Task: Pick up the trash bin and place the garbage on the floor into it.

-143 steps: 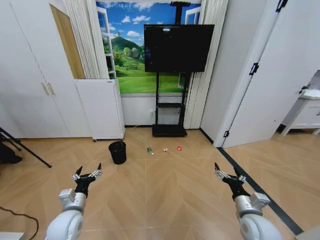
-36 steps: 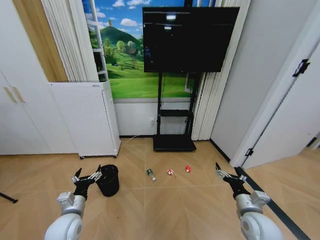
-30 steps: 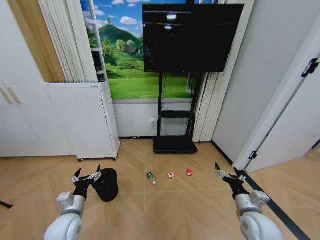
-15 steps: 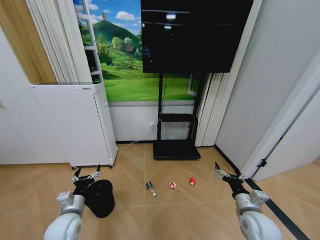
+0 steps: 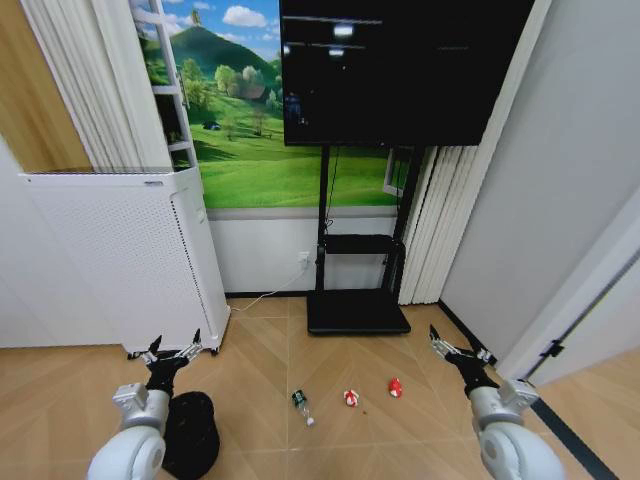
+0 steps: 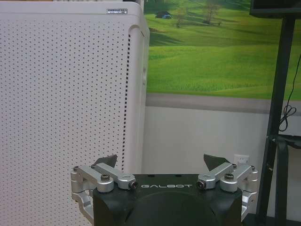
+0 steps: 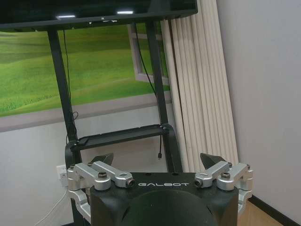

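Both hands, left hand (image 5: 172, 352) and right hand (image 5: 451, 350), hover spread above bare floor (image 5: 420, 420), trash bin (image 5: 190, 433) below the left.

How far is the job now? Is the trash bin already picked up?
Nothing is done yet. The trash bin stands on the floor by the open, empty left gripper. The right gripper is open too. The bottle, wrapper and red piece lie uncollected.

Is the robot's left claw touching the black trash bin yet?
No. In the head view the left gripper is open, and its arm overlaps the trash bin, but its fingers are clear of it.
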